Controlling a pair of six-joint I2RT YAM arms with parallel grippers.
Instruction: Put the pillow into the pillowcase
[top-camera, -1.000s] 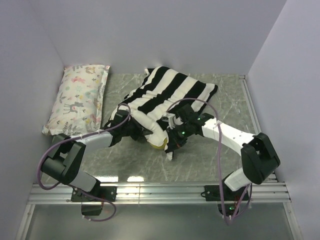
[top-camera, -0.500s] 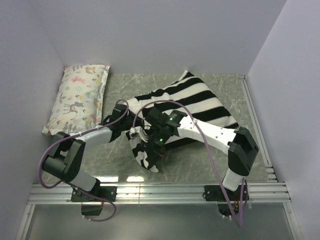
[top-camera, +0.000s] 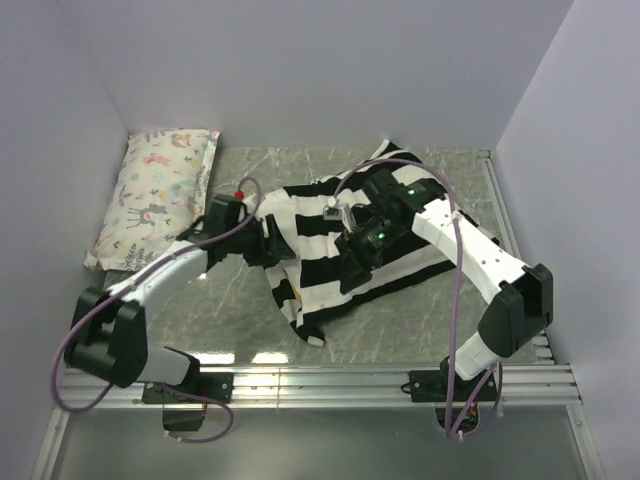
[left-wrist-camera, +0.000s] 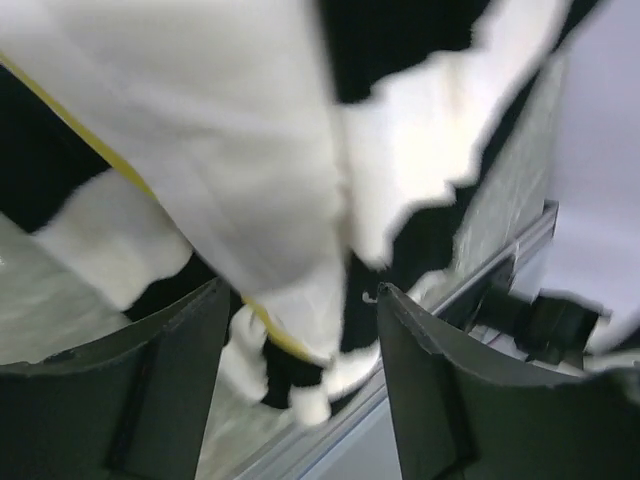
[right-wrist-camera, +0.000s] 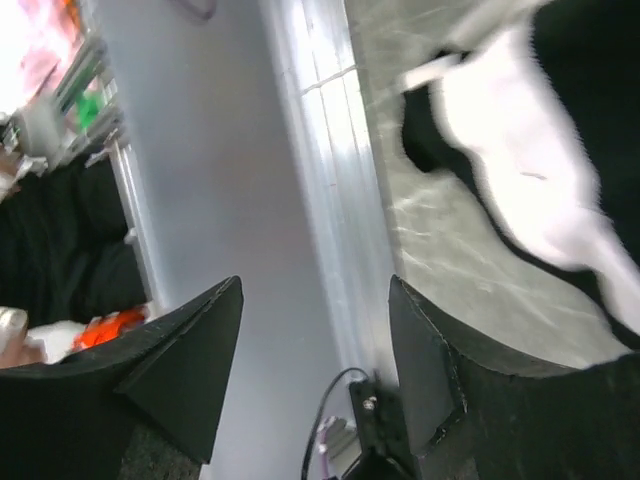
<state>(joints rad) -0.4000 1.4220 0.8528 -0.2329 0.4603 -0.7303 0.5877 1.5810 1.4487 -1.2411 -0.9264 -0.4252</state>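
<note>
The black-and-white striped pillowcase (top-camera: 400, 225) lies rumpled across the middle of the table, one corner trailing toward the near edge. The case's hem, cream-white with a yellow edge, shows at its opening in the left wrist view. My left gripper (top-camera: 272, 243) hovers at the case's left end, open (left-wrist-camera: 303, 290), with the fabric lying beyond its fingers and not pinched. Over the middle of the case my right gripper (top-camera: 352, 265) is open (right-wrist-camera: 315, 282), nothing between its fingers, and the striped fabric (right-wrist-camera: 540, 150) lies off to one side.
The pastel-print pillow (top-camera: 155, 195) lies against the left wall. White walls close in the marble table (top-camera: 240, 310) on three sides. An aluminium rail (top-camera: 320, 378) carrying the arm bases runs along the near edge.
Both grippers have opened and let go of the pillowcase's mouth. The case has dropped and spread toward the right. Both arms have drawn up and away from the near edge.
</note>
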